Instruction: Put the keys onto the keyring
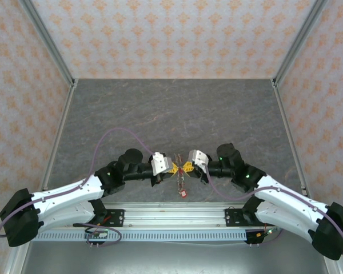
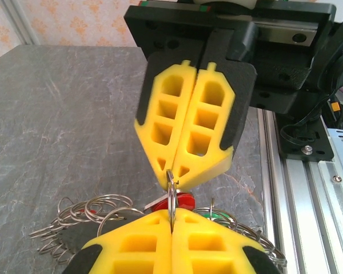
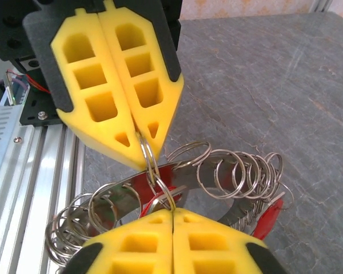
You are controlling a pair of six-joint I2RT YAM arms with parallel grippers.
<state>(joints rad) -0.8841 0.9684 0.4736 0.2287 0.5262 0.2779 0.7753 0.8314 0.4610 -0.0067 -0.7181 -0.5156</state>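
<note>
surface: a dark grey table (image 1: pixel 171 114) is seen, flat and matt, with pale slate-like veins.
room: the table is closed in on three sides by walls (image 1: pixel 171 34) papered pale with small orange motifs; aluminium posts (image 1: pixel 50 40) are set at the far corners.
near edge: a ribbed aluminium rail (image 1: pixel 171 220) is laid along the near edge, and both arm bases are bolted to it.
left gripper (image 1: pixel 174 168): yellow hollow-celled fingers, backed in black and tapered to a point, are pressed together on thin wire split rings (image 3: pixel 147 157).
right gripper (image 1: pixel 187 167): the same make is seen, tip to tip with the left gripper, its fingers closed on the split rings too; whether one ring is shared cannot be told.
keyring (image 3: pixel 191 182): a flat grey metallic band is found at the middle of the table's near edge, under the two tips, with many shiny wire loops threaded along it.
keys (image 2: pixel 180 201): a red plastic head is seen just beneath the tips, with a patch of green close by among the loops.
around: a purple cable (image 1: pixel 117 132) is looped over the left arm.
in the way: in each wrist view the lower part of the bunch is covered by that wrist's own fingers.
</note>
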